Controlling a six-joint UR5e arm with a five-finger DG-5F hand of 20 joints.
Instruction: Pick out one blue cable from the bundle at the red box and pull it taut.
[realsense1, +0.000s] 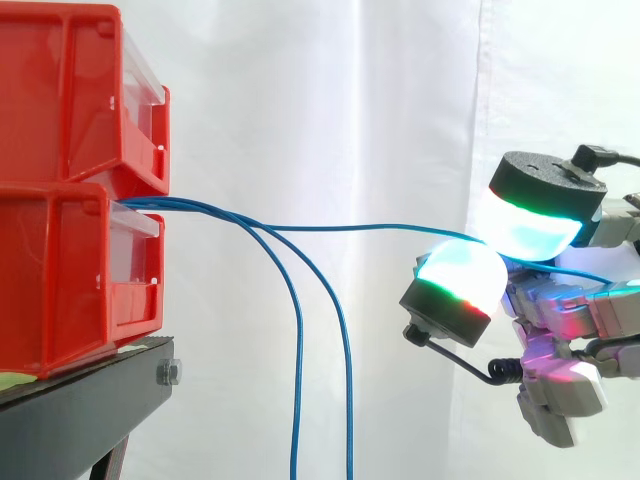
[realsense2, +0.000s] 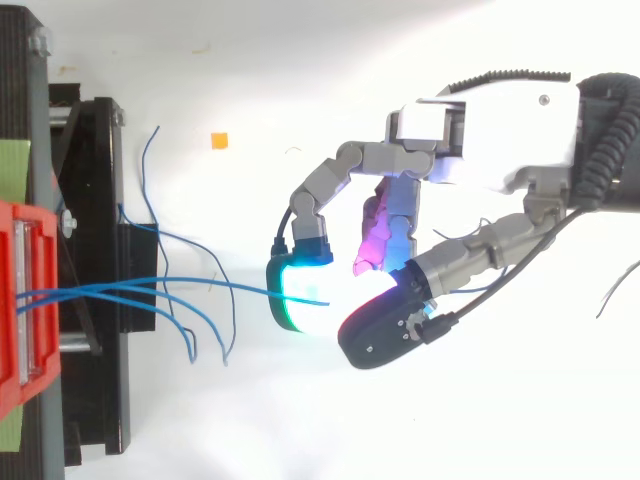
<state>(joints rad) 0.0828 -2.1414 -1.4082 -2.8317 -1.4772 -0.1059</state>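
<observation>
Several thin blue cables leave the lower red box (realsense1: 60, 280) as a bundle (realsense1: 150, 203). One blue cable (realsense1: 380, 227) runs almost level to the right, with a slight sag, into my hand (realsense1: 560, 320). Two glowing fingertips (realsense1: 530, 215) are closed on it in a pinch. From above, this cable (realsense2: 240, 286) reaches from the red box (realsense2: 15, 380) to the cyan pad, and its end sticks out between the pads of the hand (realsense2: 500, 120). The other blue cables (realsense1: 298, 380) droop down from the box and hang free.
A second red bin (realsense1: 70, 90) sits on top of the lower one, both on a black stand (realsense1: 80, 410). A white curtain hangs behind. Loose cable ends (realsense2: 190, 320) curl beside the stand (realsense2: 95, 200). A small orange square (realsense2: 219, 140) lies on the white floor.
</observation>
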